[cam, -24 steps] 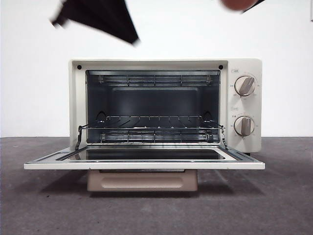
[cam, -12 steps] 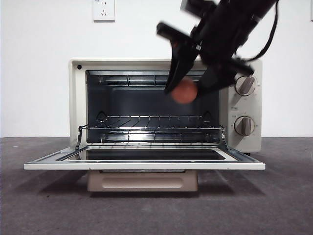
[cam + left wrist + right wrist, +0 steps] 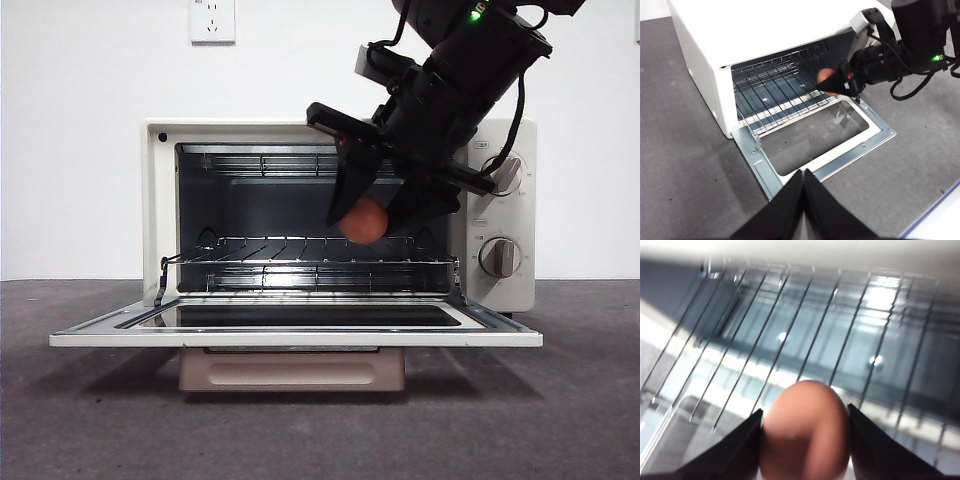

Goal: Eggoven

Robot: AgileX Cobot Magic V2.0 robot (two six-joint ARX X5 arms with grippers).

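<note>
Front view, right claw (image 3: 372, 215) gripping smooth rounded egg (image 3: 364, 220), above oven (image 3: 300, 135) wire rack (image 3: 300, 262), left claw (image 3: 804, 172) clenched

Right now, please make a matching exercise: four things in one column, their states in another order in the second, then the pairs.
1. egg
2. oven door
3. left gripper
4. rack

A. folded down flat
B. shut, holding nothing
C. bare, inside the oven
D. held between the right gripper's jaws

Pairs: 1-D, 2-A, 3-B, 4-C

A bare test bench (lab-like): grey table (image 3: 90, 420), blank white wall (image 3: 70, 150), wall socket (image 3: 212, 19).
</note>
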